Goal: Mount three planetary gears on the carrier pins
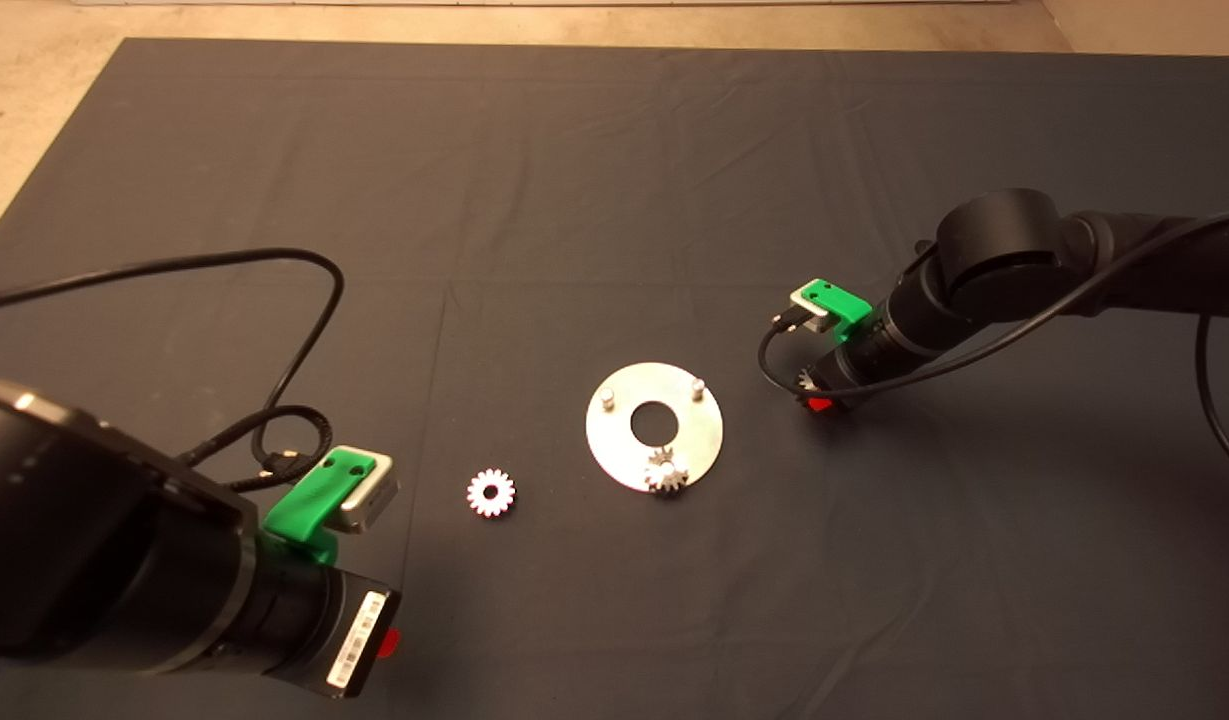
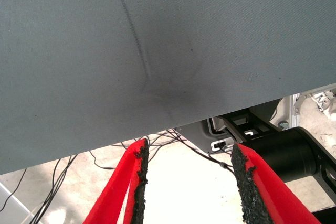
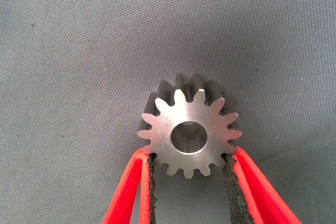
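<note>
The left gripper (image 2: 189, 182) waited with fingers spread at the mat's (image 1: 614, 180) near edge. Beyond it one gear (image 1: 491, 492) lay flat and loose on the mat; another gear (image 1: 665, 471) sat on the disc's (image 1: 624, 450) nearest pin. Right of the disc, the right gripper (image 3: 189, 169) pinched the third gear (image 3: 189, 132) by its teeth, bore facing the wrist camera. This looked like the second install: next, line that bore over a bare pin (image 1: 697, 384).

In the head view the right gripper (image 1: 820, 400) is mostly hidden under its own arm, and the gear (image 1: 804, 380) it holds shows only as a sliver. The left gripper (image 1: 386, 643) shows only a red tip.
</note>
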Robot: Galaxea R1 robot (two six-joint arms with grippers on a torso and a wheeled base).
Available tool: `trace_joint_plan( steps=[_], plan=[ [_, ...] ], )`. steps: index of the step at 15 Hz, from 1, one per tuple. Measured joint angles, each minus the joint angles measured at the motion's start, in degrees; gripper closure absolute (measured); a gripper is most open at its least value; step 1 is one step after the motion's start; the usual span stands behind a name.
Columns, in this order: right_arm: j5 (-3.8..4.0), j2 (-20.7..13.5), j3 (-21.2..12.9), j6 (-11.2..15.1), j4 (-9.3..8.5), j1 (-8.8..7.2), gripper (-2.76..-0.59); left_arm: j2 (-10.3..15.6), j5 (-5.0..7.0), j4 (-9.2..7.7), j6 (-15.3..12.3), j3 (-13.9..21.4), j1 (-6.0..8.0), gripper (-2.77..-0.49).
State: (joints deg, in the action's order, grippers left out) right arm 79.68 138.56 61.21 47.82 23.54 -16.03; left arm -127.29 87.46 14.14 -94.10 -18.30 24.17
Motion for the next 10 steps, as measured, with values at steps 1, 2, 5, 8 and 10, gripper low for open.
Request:
trace_joint_plan(
  steps=[1,2,5,8,10],
  plan=[
    [-0.02,0.0,0.0,0.0,0.00,0.00,-0.71,0.0,0.00,0.00,0.0,0.0,0.00,-1.05],
    [-0.02,0.0,0.0,0.0,0.00,0.00,-0.71,0.0,0.00,0.00,0.0,0.0,0.00,-1.05],
    [0.00,0.0,0.0,0.0,0.00,0.00,-0.71,0.0,0.00,0.00,0.0,0.0,0.00,-1.05],
    [0.27,0.0,-0.5,0.0,-1.47,-0.64,-0.70,0.0,0.00,0.00,0.0,0.0,0.00,-1.05],
    [0.41,0.0,-0.7,0.0,-4.88,-4.47,-0.70,0.0,-0.02,0.00,0.0,0.0,-0.01,-1.05]
  ],
)
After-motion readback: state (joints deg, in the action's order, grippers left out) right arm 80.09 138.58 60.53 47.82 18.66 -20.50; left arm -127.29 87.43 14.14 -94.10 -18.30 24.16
